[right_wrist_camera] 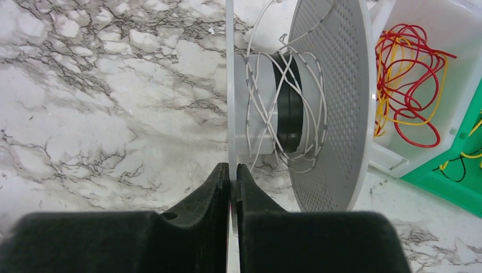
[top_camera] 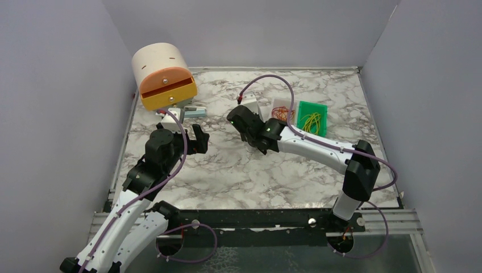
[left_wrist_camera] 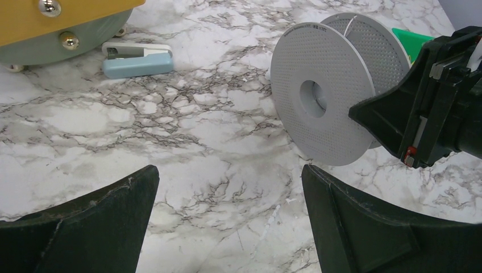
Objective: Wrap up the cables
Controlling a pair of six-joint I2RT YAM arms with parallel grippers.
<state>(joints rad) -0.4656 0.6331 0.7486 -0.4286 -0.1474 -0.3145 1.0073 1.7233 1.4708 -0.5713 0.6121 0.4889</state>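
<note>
Two grippers: right gripper (right_wrist_camera: 232,170) clamped on spool (right_wrist_camera: 335,102) flange, red-orange cables (right_wrist_camera: 409,74) in white bin (right_wrist_camera: 455,23) just beyond spool; left gripper (left_wrist_camera: 228,173) spread, empty.

Plain pale grey walls (top_camera: 51,85) on three sides, white marble-patterned tabletop (top_camera: 239,176), even light

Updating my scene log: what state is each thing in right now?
spool: flanges vertical, white wire loosely wound on hub
cables: loose tangle in the white tray
yellow-green wires: loose in the green tray
stapler: closed, lying flat
left gripper: jaws wide open, empty
right gripper: jaws shut on spool flange
</note>
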